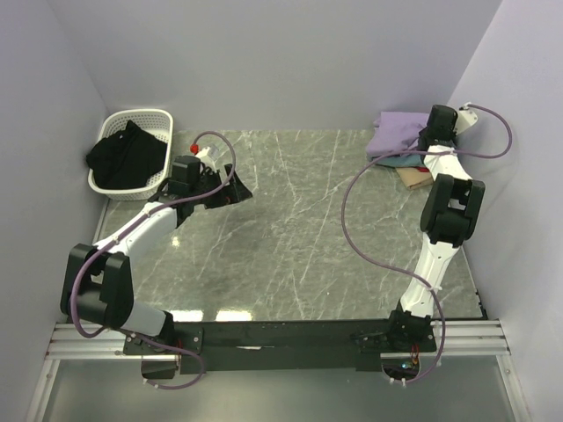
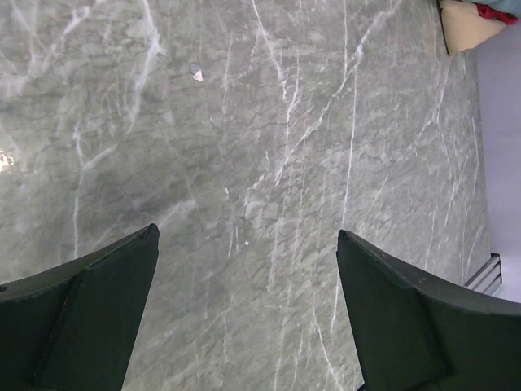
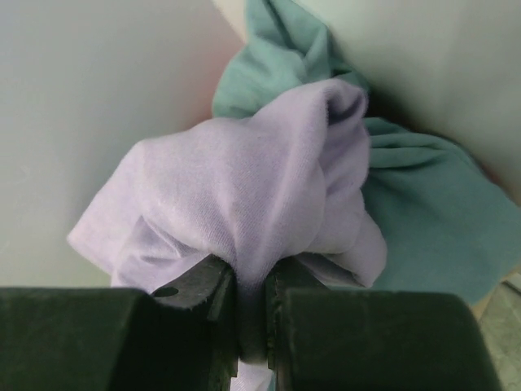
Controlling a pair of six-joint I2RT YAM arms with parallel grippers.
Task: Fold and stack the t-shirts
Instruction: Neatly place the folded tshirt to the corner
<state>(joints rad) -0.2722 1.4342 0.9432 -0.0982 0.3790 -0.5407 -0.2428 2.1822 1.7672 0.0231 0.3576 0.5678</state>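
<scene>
A white slatted basket (image 1: 138, 114) is sitting at the far left corner of the tabletop (image 1: 290, 237), against the wall. A black garment (image 1: 127, 155) is lying crumpled inside it, filling most of it and spilling over the left rim. What kind of garment it is cannot be told.

The left claw (image 1: 230, 189) is hovering just to the right of the basket. Its wrist view is showing it released, with the two dark fingers (image 2: 89, 301) standing wide apart over bare marble and nothing between them.

The t-shirts are lying in a pile at the far right corner, against the right wall. The lavender t-shirt (image 1: 396, 130) is resting on top. The teal t-shirt (image 1: 398, 161) is peeking out under its near edge, and the tan t-shirt (image 1: 415, 177) is lying lowest, sticking out toward the near side. In the left wrist view, a sliver of a red t-shirt (image 2: 495, 11) is showing at the top corner, touching the tan fabric.

The right arm is reaching into that corner. The right claw (image 3: 251, 281) is clenched on a bunched fold of the lavender t-shirt, with the cloth pinched tightly between the fingers and ballooning above them. The teal t-shirt is lying behind and to the right of that bunch, touching it.
</scene>
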